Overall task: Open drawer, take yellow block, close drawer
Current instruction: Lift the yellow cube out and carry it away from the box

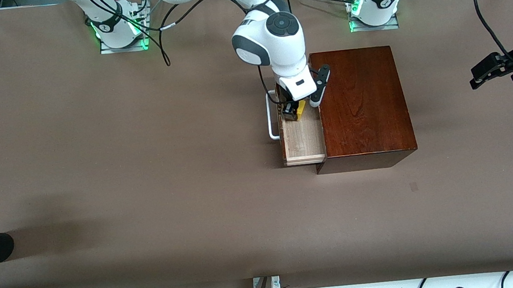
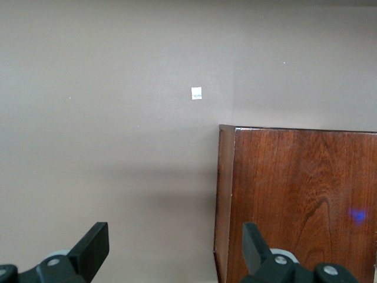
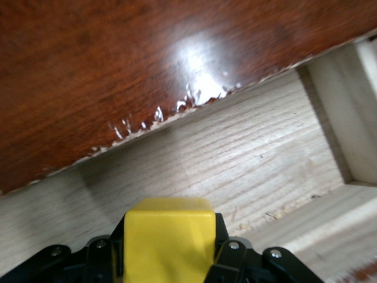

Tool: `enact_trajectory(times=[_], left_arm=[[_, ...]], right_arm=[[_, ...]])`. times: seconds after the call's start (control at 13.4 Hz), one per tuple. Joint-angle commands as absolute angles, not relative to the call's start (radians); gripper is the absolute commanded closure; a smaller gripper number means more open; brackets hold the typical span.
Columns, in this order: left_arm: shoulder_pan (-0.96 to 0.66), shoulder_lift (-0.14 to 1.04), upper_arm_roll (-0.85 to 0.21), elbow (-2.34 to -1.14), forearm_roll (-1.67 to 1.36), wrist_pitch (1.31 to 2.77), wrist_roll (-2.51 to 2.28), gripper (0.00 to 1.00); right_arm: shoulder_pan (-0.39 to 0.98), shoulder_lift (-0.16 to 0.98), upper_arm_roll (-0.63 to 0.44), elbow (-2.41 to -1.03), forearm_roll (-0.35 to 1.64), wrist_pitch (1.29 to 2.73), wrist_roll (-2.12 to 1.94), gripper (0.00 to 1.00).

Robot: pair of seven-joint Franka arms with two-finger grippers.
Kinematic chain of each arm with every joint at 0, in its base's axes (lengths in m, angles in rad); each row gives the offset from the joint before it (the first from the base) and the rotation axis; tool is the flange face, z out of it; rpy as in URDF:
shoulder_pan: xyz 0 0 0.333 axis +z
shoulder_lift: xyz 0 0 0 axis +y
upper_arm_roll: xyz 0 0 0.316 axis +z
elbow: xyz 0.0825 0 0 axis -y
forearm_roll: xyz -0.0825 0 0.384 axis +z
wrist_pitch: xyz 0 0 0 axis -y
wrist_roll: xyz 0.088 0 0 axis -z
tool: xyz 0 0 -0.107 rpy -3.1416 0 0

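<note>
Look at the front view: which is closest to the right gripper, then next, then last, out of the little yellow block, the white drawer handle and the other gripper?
1. Small yellow cube block: held in the shut right gripper, over the open drawer.
2. White U-shaped handle: on the drawer's front.
3. Open left gripper: waiting at the left arm's end of the table.

No readable text anywhere. Small white sticker (image 2: 197, 93) on the tabletop (image 2: 106, 118) carries a faint greenish mark, too small to make out. Round emblems on the arm bases (image 1: 106, 27) are also illegible.
</note>
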State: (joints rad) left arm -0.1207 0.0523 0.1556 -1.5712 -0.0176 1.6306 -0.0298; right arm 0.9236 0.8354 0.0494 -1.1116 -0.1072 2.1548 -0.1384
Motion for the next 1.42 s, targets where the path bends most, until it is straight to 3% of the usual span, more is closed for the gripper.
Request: enact_trajectory(times=[0.0, 0.37, 0.9, 1.35], left_arm=[[-0.112, 0.066, 0.15, -1.543, -0.025, 1.628, -0.015, 0.0], [-0.112, 0.067, 0.15, -1.537, -0.025, 1.628, -0.018, 0.0], [-0.112, 0.067, 0.15, -1.536, -0.026, 1.628, -0.02, 0.0], [-0.115, 0.066, 0.146, -1.537, -0.026, 1.624, -0.023, 0.0]], right_arm=[[0.931, 0.819, 0.046, -1.063, -0.104, 2.06, -0.135, 0.91], [0.894, 0.726, 0.031, -1.055, 0.007, 1.959, -0.137, 0.91], [0.678, 0.588, 0.012, -1.066, 0.049, 1.735, -0.126, 0.92], [0.658, 0.456, -0.194, -1.288, 0.116, 1.784, -0.129, 0.93]])
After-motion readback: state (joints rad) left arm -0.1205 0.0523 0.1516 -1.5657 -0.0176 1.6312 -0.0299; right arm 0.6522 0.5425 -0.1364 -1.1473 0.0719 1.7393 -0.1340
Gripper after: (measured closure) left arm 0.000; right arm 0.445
